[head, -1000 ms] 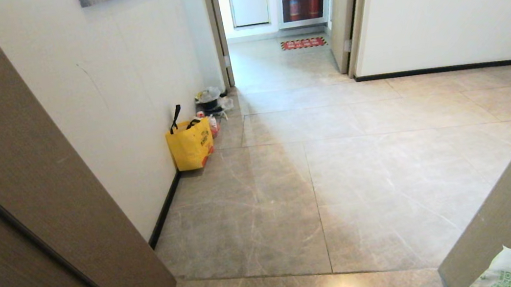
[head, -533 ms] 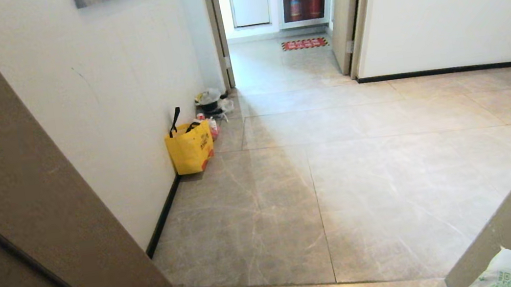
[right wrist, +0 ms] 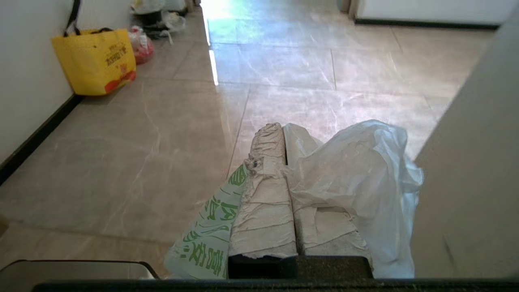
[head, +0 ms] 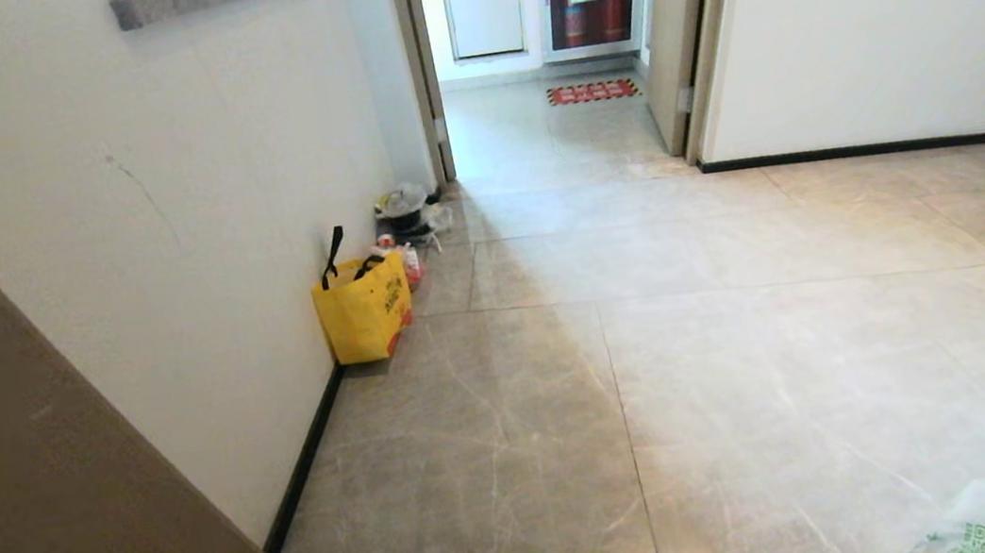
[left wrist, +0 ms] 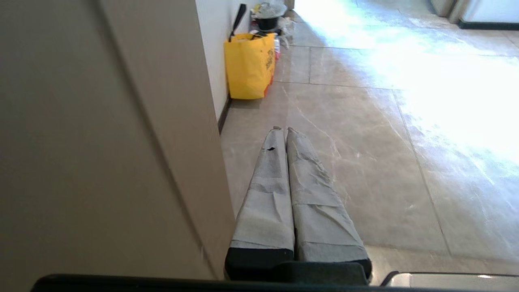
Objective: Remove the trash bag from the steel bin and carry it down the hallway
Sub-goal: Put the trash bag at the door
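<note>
The right gripper (right wrist: 284, 129) was closed on the white trash bag (right wrist: 357, 170), which hung low at the robot's right. The left gripper (left wrist: 283, 130) was closed and empty. Compared with a second before, the door frame (head: 54, 486) had slid aside and the yellow bag (head: 362, 311) looked nearer, so the robot was probably entering the hallway (head: 751, 357)

text: none legible | trash bag (right wrist: 211, 227): green print, unreadable | yellow tote bag (right wrist: 95, 61): dark print, unreadable
</note>
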